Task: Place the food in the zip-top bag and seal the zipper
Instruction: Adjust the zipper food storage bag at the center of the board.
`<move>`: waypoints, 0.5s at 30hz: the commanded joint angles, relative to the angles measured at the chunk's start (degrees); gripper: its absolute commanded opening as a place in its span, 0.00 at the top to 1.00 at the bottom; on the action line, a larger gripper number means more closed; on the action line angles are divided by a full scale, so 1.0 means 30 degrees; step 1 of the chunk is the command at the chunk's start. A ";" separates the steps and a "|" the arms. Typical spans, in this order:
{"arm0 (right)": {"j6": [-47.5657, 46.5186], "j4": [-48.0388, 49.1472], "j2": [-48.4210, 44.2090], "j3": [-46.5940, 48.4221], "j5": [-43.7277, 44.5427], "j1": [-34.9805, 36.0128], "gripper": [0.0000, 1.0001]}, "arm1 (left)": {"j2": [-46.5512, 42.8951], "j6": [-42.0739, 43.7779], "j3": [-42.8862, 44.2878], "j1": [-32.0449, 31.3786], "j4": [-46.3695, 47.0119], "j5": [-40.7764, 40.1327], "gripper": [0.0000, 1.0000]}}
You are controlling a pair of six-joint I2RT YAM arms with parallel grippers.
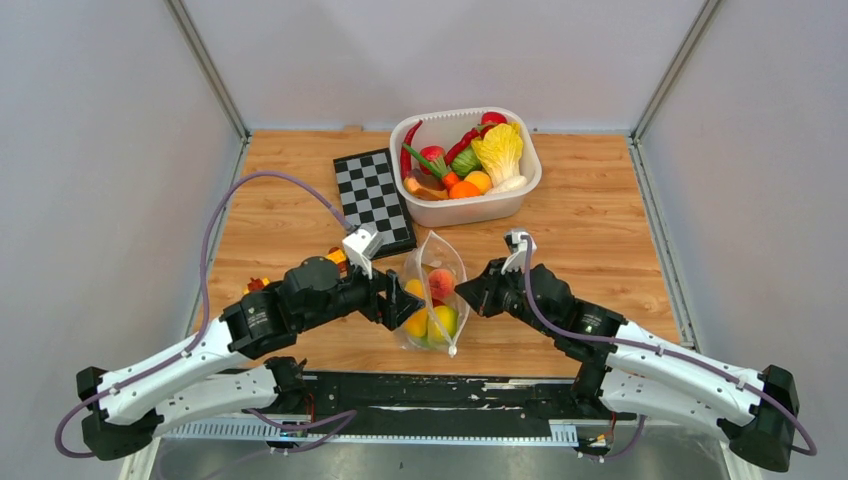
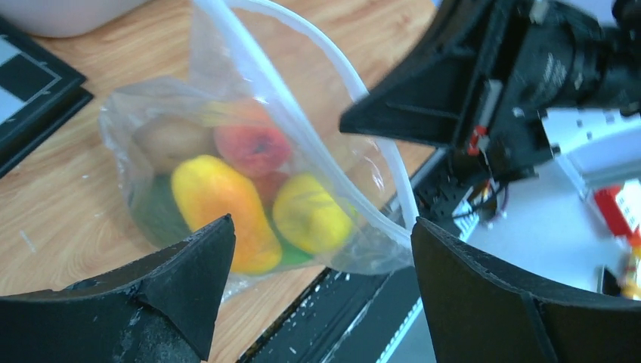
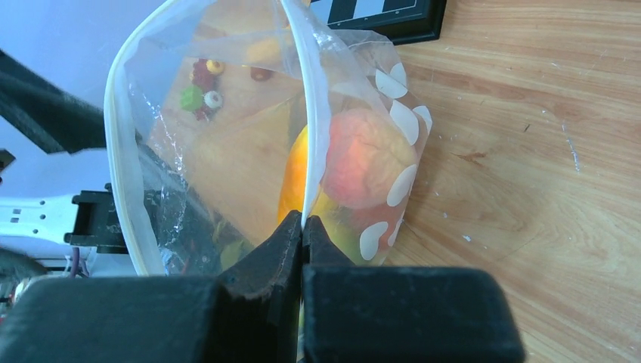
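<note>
Right pincer (image 3: 302,223) was pressed shut on the zipper (image 3: 301,91) of the zip-top bag (image 1: 437,250), which stood on the tabletop (image 1: 600,230) between the arms with food (image 2: 215,200) inside. Left pincer (image 2: 321,227) was spread wide just beside it, apparently touching nothing. Sealing well probably meant pinching both strip halves together and sliding along.

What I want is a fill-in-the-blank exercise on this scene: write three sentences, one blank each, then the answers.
1. The right pincer is ____ on the whitish zipper strip of the clear dotted plastic zip-top bag.
2. The left pincer stands ____, gripping nothing.
3. The white rigid plastic tub stands beside the black-and-white ____.
Answers: shut; open; chessboard.
</note>
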 commanded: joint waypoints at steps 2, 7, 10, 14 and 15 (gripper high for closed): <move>0.1058 0.0999 -0.0906 -0.0296 0.1194 -0.0063 1.00 | 0.0494 0.2654 0.0301 -0.2184 0.0170 0.0800 0.08; 0.1414 0.0622 -0.1554 -0.0617 0.1854 -0.0061 1.00 | 0.0583 0.2823 -0.0397 -0.6154 0.1027 -0.4356 0.09; 0.1512 0.0482 -0.1678 -0.0654 0.2053 -0.0091 1.00 | -0.0395 0.2268 -0.1475 -0.7405 0.2554 -0.6463 0.11; 0.1746 0.0447 -0.1510 -0.0533 0.1960 -0.0094 1.00 | 0.0235 0.2242 -0.1830 -0.9656 0.3815 -0.9129 0.12; 0.1757 0.0452 -0.1446 -0.0471 0.1866 -0.0098 1.00 | 0.0667 0.2250 -0.1678 -1.0380 0.3834 -1.0096 0.12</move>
